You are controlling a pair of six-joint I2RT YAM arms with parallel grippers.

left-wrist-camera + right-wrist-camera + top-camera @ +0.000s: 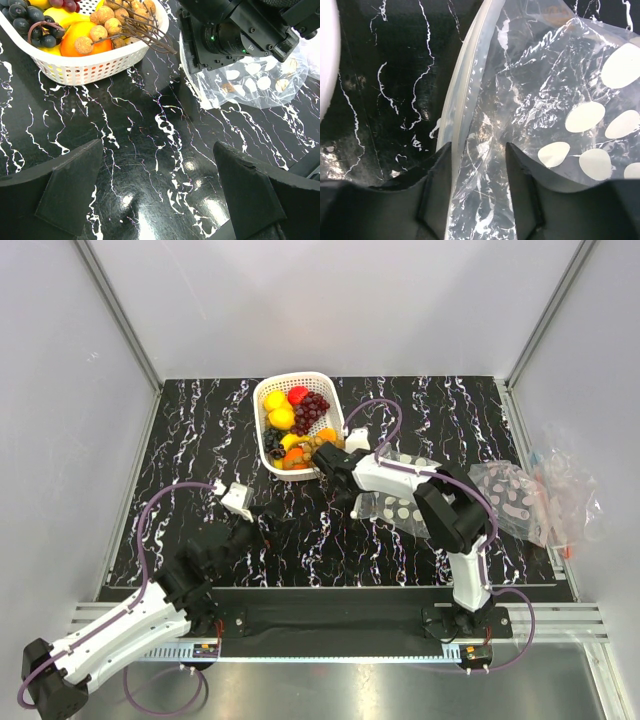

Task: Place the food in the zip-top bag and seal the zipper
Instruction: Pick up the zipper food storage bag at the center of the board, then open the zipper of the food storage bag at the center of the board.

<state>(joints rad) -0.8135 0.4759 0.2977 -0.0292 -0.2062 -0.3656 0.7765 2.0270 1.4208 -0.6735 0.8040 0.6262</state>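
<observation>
The food lies in a white lattice basket (262, 390): lemons (279, 410), a strawberry (298, 395), dark purple grapes (315, 408) and an orange (295, 459). The left wrist view shows the orange (75, 37), tan grapes (111, 19) and dark grapes (30, 22). The clear zip-top bag (397, 507) with white dots lies flat right of the basket. My right gripper (332, 462) hangs over the bag's left zipper edge (457, 100), half open and closing, with the film between its fingers (436, 190). My left gripper (280, 518) is open and empty over bare table (160, 150).
A crumpled heap of more clear bags (545, 495) lies at the table's right edge. The right arm's wrist (235, 30) sits close to the basket's near right corner (150, 45). White walls stand close round the black marble table (200, 430).
</observation>
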